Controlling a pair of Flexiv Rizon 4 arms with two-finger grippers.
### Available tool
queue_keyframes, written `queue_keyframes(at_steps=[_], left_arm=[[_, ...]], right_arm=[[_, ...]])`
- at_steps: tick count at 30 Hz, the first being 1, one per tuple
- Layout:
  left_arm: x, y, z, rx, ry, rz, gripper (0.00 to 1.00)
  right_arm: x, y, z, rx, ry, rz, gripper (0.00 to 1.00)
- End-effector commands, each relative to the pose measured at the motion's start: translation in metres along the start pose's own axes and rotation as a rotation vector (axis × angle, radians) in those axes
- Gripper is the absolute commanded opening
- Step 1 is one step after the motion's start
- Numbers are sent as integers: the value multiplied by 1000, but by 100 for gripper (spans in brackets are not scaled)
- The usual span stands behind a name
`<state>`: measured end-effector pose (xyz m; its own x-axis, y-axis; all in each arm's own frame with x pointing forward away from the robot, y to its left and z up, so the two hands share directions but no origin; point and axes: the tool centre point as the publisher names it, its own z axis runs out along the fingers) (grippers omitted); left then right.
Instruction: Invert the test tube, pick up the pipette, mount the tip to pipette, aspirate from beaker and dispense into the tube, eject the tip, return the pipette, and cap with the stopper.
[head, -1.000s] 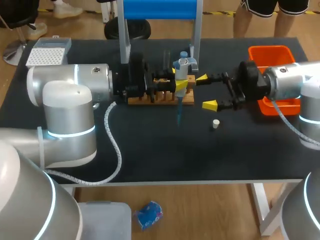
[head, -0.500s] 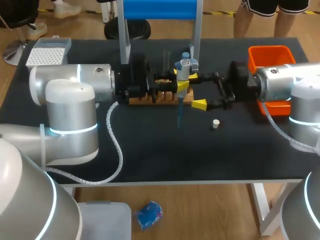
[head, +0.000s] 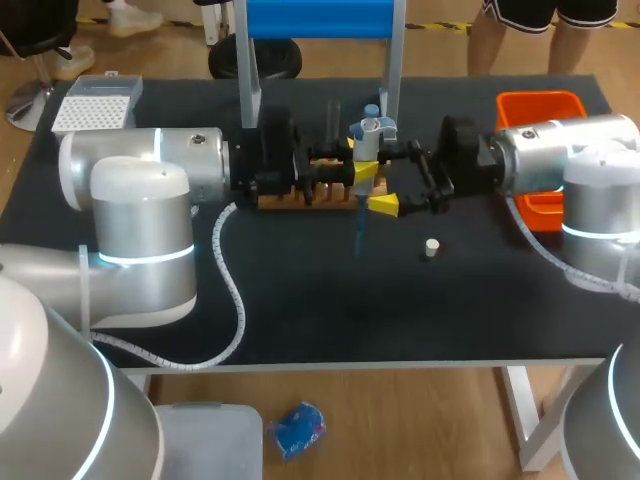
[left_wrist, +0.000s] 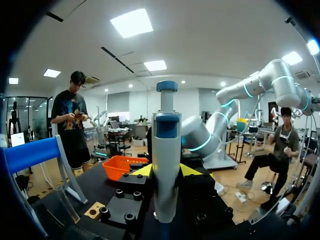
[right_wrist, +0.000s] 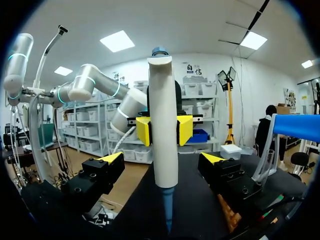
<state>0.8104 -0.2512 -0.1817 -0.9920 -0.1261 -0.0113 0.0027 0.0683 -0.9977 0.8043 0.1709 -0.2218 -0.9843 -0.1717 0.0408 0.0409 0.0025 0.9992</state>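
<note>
Pipette (right_wrist: 164, 135) upright, left gripper (right_wrist: 164, 131) clamped on it, plain in the right wrist view. Right gripper (right_wrist: 162, 160) spread wide either side, not touching. The head and left wrist views show the stopper (head: 431, 247).

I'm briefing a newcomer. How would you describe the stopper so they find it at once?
From the orange bin at the right edge of the table, look toward the middle and the front edge. The stopper lies there alone on the black top. It is a small white plug, far shorter than the upright pipette farther back.
</note>
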Motion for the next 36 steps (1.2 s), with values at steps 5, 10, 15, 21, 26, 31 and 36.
queue_keyframes(at_steps=[5, 10, 15, 21, 26, 31, 36], left_arm=[[1, 0, 1, 2, -5, 1, 0], [1, 0, 1, 2, -5, 1, 0], [1, 0, 1, 2, -5, 1, 0], [1, 0, 1, 2, -5, 1, 0], [1, 0, 1, 2, -5, 1, 0], [1, 0, 1, 2, -5, 1, 0], [1, 0, 1, 2, -5, 1, 0]], right_arm=[[-9, 0, 10, -1, 22, -1, 88], [-10, 1, 12, -1, 25, -5, 74], [-9, 2, 12, -2, 26, -9, 57], [-6, 3, 13, -4, 25, -10, 49], [-4, 3, 13, -5, 25, -7, 49], [-4, 3, 12, -11, 20, -7, 22], [-4, 3, 12, -17, 20, -7, 0]])
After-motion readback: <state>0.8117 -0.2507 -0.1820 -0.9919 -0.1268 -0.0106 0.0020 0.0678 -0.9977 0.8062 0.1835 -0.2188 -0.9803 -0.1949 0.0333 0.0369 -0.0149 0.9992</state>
